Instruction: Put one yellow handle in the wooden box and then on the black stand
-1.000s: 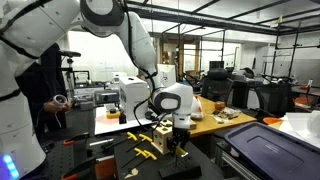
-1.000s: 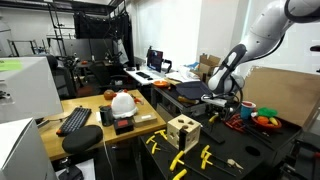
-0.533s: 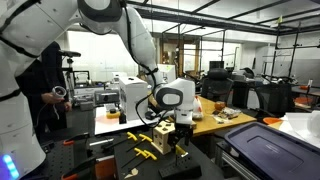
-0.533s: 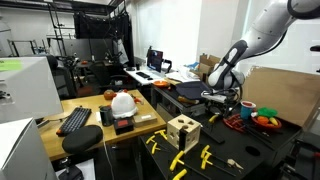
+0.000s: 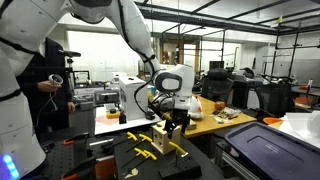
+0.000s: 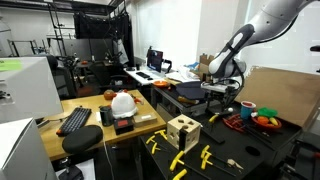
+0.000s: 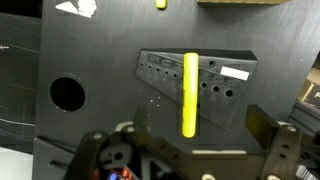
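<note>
In the wrist view a yellow handle (image 7: 190, 94) stands with its shaft in a hole of the black stand (image 7: 228, 75), a dark perforated plate. My gripper (image 7: 205, 135) hangs above it, open, with a finger on each side of the handle's near end and touching nothing. In both exterior views the gripper (image 5: 176, 122) (image 6: 223, 100) is raised off the dark table. The pale wooden box (image 5: 158, 140) (image 6: 182, 131), with dark holes in its faces, stands beside it. More yellow handles (image 5: 146, 152) (image 6: 178, 160) lie loose on the table in front of the box.
A round hole (image 7: 66, 93) opens in the dark tabletop beside the stand. A white hard hat (image 6: 122, 102) and a keyboard (image 6: 74, 120) sit on a wooden desk. A red bowl of objects (image 6: 264, 120) is beyond the arm. A person (image 5: 48, 95) stands behind the table.
The gripper has opened, left the yellow handle on the black stand, and lifted up and away from the table.
</note>
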You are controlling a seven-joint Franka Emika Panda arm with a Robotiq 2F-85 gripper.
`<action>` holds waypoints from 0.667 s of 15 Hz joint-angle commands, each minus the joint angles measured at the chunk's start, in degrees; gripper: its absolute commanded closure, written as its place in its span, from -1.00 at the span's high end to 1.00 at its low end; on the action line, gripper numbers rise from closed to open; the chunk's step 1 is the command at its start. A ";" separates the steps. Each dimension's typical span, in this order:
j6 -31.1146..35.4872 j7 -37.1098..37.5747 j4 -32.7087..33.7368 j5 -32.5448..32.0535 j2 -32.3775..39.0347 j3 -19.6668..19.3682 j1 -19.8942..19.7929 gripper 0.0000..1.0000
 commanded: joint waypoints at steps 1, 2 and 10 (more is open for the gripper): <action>-0.97 2.06 -7.93 -1.46 -8.55 -1.24 3.08 1.00; -0.76 2.72 -9.88 -1.70 -10.58 -1.37 3.97 1.00; 1.87 10.96 -22.86 -5.11 -24.98 -0.34 8.80 1.00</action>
